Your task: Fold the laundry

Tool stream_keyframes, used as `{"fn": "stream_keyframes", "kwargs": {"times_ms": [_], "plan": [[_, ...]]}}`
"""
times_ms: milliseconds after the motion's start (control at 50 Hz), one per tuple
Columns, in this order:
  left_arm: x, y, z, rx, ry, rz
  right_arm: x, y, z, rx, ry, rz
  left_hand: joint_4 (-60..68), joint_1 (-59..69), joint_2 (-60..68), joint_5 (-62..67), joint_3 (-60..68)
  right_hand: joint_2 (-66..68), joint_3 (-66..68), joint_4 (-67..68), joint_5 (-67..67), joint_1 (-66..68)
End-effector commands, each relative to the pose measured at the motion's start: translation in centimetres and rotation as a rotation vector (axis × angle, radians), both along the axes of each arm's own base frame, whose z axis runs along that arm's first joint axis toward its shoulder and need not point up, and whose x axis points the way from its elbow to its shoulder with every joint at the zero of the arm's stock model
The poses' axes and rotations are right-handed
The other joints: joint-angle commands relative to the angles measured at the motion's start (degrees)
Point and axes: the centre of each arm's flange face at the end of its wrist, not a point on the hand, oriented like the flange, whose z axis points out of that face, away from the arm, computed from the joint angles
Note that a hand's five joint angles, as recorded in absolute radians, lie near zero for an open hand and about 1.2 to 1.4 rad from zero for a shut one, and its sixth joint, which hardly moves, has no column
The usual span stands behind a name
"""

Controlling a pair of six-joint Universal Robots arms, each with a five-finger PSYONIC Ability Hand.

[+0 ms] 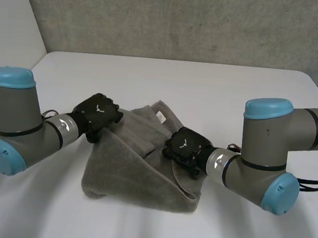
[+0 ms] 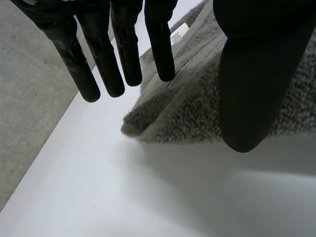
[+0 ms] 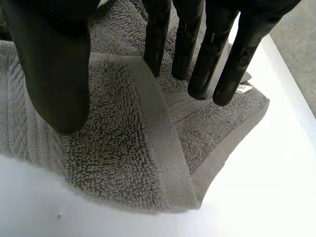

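A grey terry towel (image 1: 138,167) lies rumpled and partly folded on the white table (image 1: 168,81), a white label (image 1: 161,116) showing near its far corner. My left hand (image 1: 97,115) hovers at the towel's left edge, fingers (image 2: 118,59) straight and apart from the thumb, holding nothing; the towel's corner (image 2: 148,123) lies below them. My right hand (image 1: 185,146) is over the towel's right side, fingers (image 3: 197,54) straight above a folded hem (image 3: 163,143), with nothing pinched.
A grey wall (image 1: 173,20) rises behind the table's far edge. Bare table surface lies in front of and beyond the towel. Both arms (image 1: 14,123) reach in from the near sides.
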Motion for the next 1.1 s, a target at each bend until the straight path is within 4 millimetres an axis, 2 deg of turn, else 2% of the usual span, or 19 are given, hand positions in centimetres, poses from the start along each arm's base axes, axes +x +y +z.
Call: {"fn": "stream_keyframes", "kwargs": {"times_ms": [20,220,340,440,540,600,640,660,700,720,820,840,860,880,920,960,980,1000,1100], "plan": [[0.9,-0.5,0.3,-0.002,0.001,0.025,-0.1,0.1,-0.1,0.006,0.002,-0.002,3.44,3.40,3.46,3.63,3.42,6.18,5.90,5.94,5.59,5.82],[1.2,-0.6,-0.1,0.010,-0.003,0.033,-0.2,0.3,-0.3,0.016,0.007,-0.003,2.26,2.23,2.29,2.45,2.24,10.38,10.10,10.15,9.79,10.03],[1.2,-0.3,-0.5,0.020,-0.004,0.028,-0.3,0.5,0.0,0.020,0.005,-0.007,2.26,2.23,2.29,2.45,2.24,18.12,17.84,17.89,17.53,17.76],[1.2,-0.2,-0.6,0.023,-0.005,0.025,-0.8,0.5,1.0,0.015,-0.006,-0.019,2.42,2.39,2.45,2.61,2.41,27.37,27.09,27.14,26.78,27.01],[1.1,-0.4,-0.6,0.017,-0.003,0.025,-1.3,1.2,2.9,0.008,-0.042,-0.033,3.10,3.06,3.12,3.29,3.08,45.44,45.16,45.20,44.85,45.08],[1.1,-0.5,-0.6,0.014,-0.003,0.027,-1.6,1.4,3.4,0.016,-0.058,-0.041,3.43,3.40,3.46,3.62,3.42,45.48,45.20,45.25,44.89,45.12],[1.1,-0.6,-0.5,0.009,-0.002,0.027,-2.9,0.5,4.4,0.037,-0.097,-0.108,3.77,3.74,3.80,3.96,3.75,45.48,45.20,45.25,44.89,45.12],[1.1,-0.6,-0.5,0.009,-0.002,0.027,-2.9,0.5,4.4,0.037,-0.098,-0.108,3.77,3.74,3.80,3.96,3.75,45.48,45.20,45.25,44.89,45.12],[1.1,-0.6,-0.6,0.000,0.000,0.028,-4.6,-0.5,5.2,0.057,-0.131,-0.181,5.11,5.07,5.13,5.30,5.09,45.48,45.20,45.25,44.89,45.12],[1.1,-0.6,-0.6,0.000,0.000,0.028,-4.6,-0.6,5.2,0.057,-0.131,-0.181,5.12,5.09,5.14,5.31,5.10,45.48,45.20,45.25,44.89,45.12],[1.2,-0.6,-0.6,-0.002,0.000,0.029,-6.8,-1.5,5.5,0.080,-0.149,-0.250,14.20,14.17,14.23,14.39,14.18,45.48,45.20,45.25,44.89,45.12],[1.2,-0.6,-0.5,-0.003,0.000,0.029,-7.8,-2.0,5.5,0.083,-0.152,-0.281,20.53,20.50,20.56,20.72,20.51,45.48,45.20,45.25,44.89,45.12],[1.2,-0.6,-0.5,-0.003,0.000,0.029,-8.7,-2.5,5.5,0.083,-0.154,-0.314,20.59,20.56,20.62,20.78,20.57,45.48,45.20,45.25,44.89,45.12],[1.2,-0.6,-0.5,-0.002,0.001,0.030,-8.8,-2.5,5.5,0.083,-0.154,-0.315,27.42,27.39,27.45,27.61,27.40,45.48,45.20,45.25,44.89,45.12],[1.2,-0.6,-0.4,-0.004,0.002,0.030,-10.3,-3.4,5.7,0.078,-0.173,-0.373,30.18,30.15,30.21,30.37,30.16,45.48,45.20,45.25,44.89,45.12],[1.2,-0.6,-0.4,0.000,0.002,0.030,-10.9,-3.9,5.9,0.081,-0.192,-0.404,38.86,38.83,38.89,39.05,38.84,45.48,45.20,45.25,44.89,45.12],[1.2,-0.6,-0.4,0.000,0.002,0.030,-10.9,-3.9,5.9,0.081,-0.192,-0.404,38.93,38.90,38.95,39.12,38.91,45.48,45.20,45.25,44.89,45.12],[1.2,-0.6,-0.4,0.000,0.003,0.029,-11.4,-4.3,6.2,0.083,-0.215,-0.431,48.06,48.03,48.09,48.25,48.05,45.48,45.20,45.25,44.89,45.12],[1.1,-0.8,-0.2,-0.017,0.005,0.028,-11.9,-5.3,7.4,0.063,-0.279,-0.470,48.16,48.12,48.18,48.35,48.14,45.48,45.20,45.25,44.89,45.12]]}}
